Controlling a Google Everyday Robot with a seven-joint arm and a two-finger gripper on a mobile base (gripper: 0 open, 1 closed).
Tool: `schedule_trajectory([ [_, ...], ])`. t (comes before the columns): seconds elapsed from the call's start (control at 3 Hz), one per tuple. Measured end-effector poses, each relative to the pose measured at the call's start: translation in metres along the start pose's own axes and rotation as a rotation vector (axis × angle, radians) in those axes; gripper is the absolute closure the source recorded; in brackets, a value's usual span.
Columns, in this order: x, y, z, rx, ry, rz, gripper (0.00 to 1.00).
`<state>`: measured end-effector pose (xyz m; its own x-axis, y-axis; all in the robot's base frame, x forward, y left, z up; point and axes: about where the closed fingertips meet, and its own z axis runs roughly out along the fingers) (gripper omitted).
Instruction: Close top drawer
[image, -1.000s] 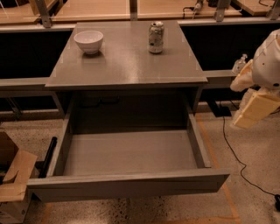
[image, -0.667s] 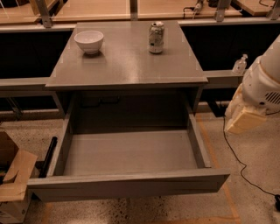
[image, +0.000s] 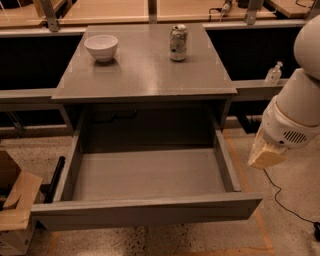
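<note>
The top drawer (image: 145, 210) is a wide matte-grey drawer with a plain front panel. It is pulled far out from under the grey cabinet top (image: 145, 75), and its deep box is empty. My white arm (image: 295, 115) comes in from the right edge of the camera view. The gripper (image: 265, 154) is its beige lower end, hanging to the right of the drawer's right side wall, above the floor and apart from the drawer.
A white bowl (image: 101, 47) and a drink can (image: 178, 43) stand on the cabinet top. A small clear bottle (image: 273, 73) sits on a ledge at the right. A cardboard box (image: 15, 200) lies on the floor at the left. A black cable (image: 287, 205) runs across the floor at the right.
My arm has swung left and lower, bringing the gripper closer to the drawer's right side. The drawer is as far out as before.
</note>
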<state>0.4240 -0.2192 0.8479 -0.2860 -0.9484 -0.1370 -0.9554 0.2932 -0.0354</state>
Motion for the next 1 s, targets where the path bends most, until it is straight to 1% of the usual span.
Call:
schedule_trajectory([
  [0.33,0.0,0.0,0.0,0.001,0.0,0.0,1.0],
  [0.67,0.008,0.01,0.043,-0.099,0.01,0.023,1.0],
  [1.0,0.025,0.032,0.116,-0.273,0.048,0.073,1.0],
])
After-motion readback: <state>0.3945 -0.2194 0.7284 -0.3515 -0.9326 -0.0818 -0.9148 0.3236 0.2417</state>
